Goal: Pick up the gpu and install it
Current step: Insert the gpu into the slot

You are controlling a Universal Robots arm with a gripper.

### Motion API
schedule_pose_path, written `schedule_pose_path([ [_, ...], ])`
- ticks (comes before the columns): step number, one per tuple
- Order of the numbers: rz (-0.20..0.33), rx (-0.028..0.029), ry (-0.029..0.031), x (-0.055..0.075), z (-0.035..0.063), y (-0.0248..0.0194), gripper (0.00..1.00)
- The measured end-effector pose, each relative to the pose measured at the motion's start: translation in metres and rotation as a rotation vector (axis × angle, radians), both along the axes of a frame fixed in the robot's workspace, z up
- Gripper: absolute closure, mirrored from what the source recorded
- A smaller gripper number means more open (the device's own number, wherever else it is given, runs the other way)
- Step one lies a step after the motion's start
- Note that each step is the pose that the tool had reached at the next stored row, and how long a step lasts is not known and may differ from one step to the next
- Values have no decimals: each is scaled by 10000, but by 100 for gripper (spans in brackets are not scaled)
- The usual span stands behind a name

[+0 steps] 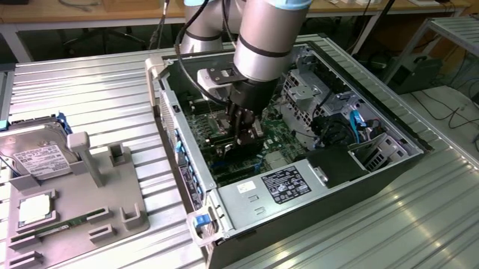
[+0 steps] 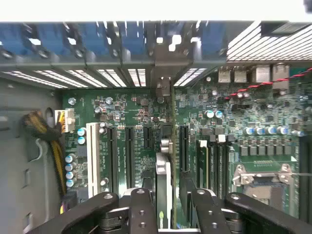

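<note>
The gpu (image 2: 164, 187), a thin card seen edge-on with a green circuit board on one side and a silver metal bracket at its far end, stands upright on the green motherboard (image 2: 243, 112), set into one of the long black expansion slots between its neighbours. From the wrist view its bracket end reaches toward the slotted rear wall of the case. The black two-fingered tool (image 2: 165, 204) straddles the card from above, one finger on each side; the fingers sit close to the card, but I cannot tell whether they are pressing it or standing just off it. In the exterior view the tool (image 1: 243, 137) hangs from the grey robot arm (image 1: 266, 39), reaching straight down into the open black desktop computer case (image 1: 389, 168), which lies on its side on the ribbed metal bench (image 1: 90, 95). Beside the card a bundle of yellow and black cables (image 2: 46, 134) runs to a white connector. On the exterior view's left, a grey plastic holder tray (image 1: 112, 196) sits well apart from the case, carrying a silver hard drive with a white label (image 1: 37, 154) and a narrow green memory stick (image 1: 56, 227).
</note>
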State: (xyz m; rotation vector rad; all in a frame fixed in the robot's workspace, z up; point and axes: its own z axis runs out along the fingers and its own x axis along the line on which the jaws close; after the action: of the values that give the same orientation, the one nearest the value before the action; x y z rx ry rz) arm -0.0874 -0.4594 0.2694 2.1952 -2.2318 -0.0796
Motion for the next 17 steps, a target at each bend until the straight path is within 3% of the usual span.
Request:
schedule_pose_path([
  [1, 3, 1, -46, 1, 185, 13, 65],
  [2, 1, -1, -45, 0, 186, 13, 66],
  [4, 2, -1, -45, 0, 186, 13, 89],
  [17, 2, -1, -45, 0, 186, 13, 89],
])
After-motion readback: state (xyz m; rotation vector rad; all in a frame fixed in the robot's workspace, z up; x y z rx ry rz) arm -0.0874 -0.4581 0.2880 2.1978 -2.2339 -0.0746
